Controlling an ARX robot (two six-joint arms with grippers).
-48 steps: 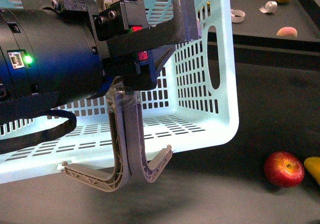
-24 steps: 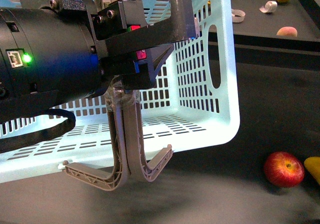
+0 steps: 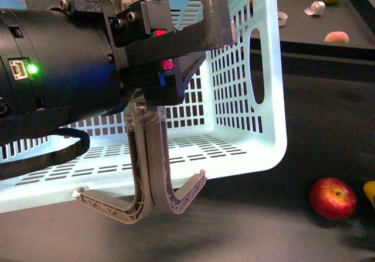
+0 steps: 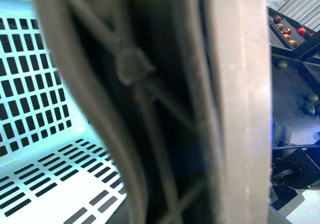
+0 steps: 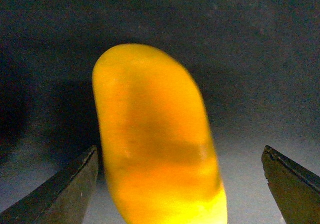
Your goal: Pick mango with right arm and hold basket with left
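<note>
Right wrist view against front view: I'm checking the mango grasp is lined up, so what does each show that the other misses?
Only the right wrist view shows the right end effector, open, its fingers either side of the smooth yellow-orange oval mango. Only the front view shows the left end effector shut on the grey-brown handles of the light turquoise slotted plastic basket, and the round red apple. Both show the mango, only a yellow sliver at the front view's right edge, on the dark tabletop.
</note>
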